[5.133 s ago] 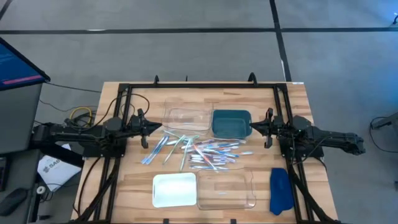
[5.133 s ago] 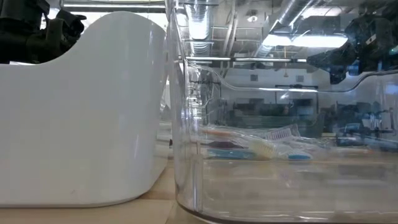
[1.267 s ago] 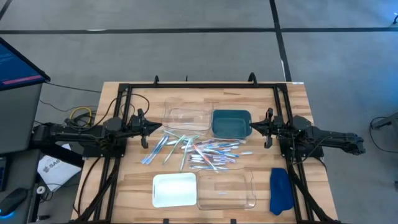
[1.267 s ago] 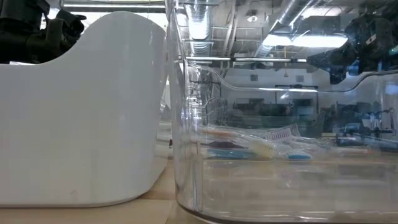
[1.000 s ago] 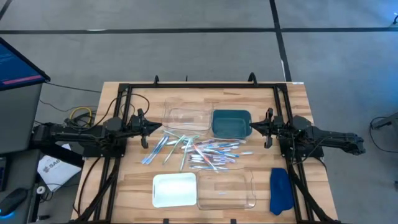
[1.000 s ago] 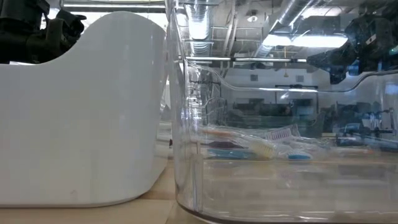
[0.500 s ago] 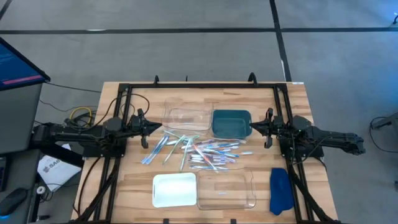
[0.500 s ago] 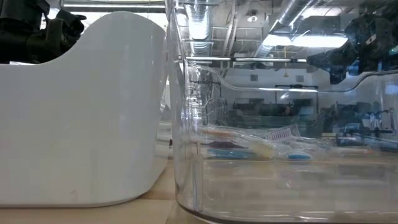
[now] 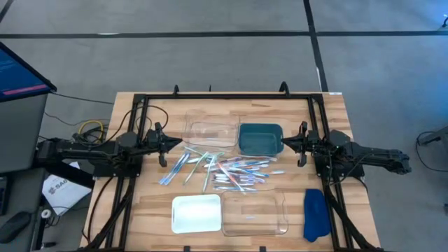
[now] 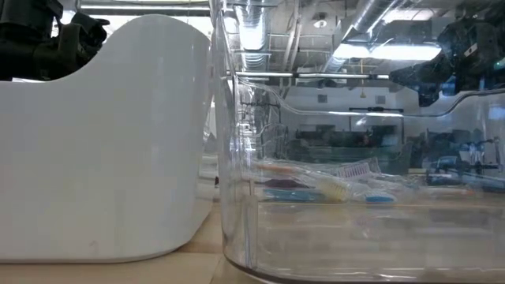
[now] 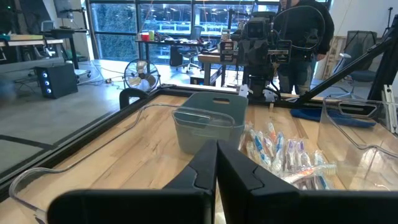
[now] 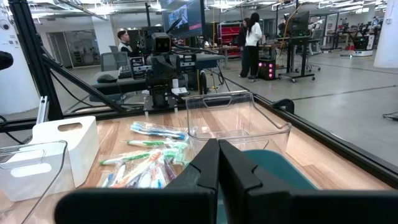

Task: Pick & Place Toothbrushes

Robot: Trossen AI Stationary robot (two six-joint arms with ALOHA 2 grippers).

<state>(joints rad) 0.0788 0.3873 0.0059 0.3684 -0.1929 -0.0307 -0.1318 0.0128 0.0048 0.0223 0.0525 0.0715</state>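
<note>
Several toothbrushes (image 9: 218, 169), light blue, white, orange-pink and green, lie in a loose heap on the wooden table's middle; they also show in the left wrist view (image 11: 284, 152) and the right wrist view (image 12: 147, 163). My left gripper (image 9: 180, 144) hangs shut at the heap's left, pointing level toward it. My right gripper (image 9: 283, 143) hangs shut at the right, beside the teal tray (image 9: 260, 138). Each wrist view shows its own fingers closed together, left gripper (image 11: 217, 144) and right gripper (image 12: 218, 143). Neither touches anything.
A clear tray (image 9: 208, 133) stands left of the teal tray at the far side. A white tray (image 9: 197, 213) and another clear tray (image 9: 255, 212) stand near the front edge. A blue cloth (image 9: 316, 214) lies at the front right. A black frame (image 9: 227, 96) borders the table.
</note>
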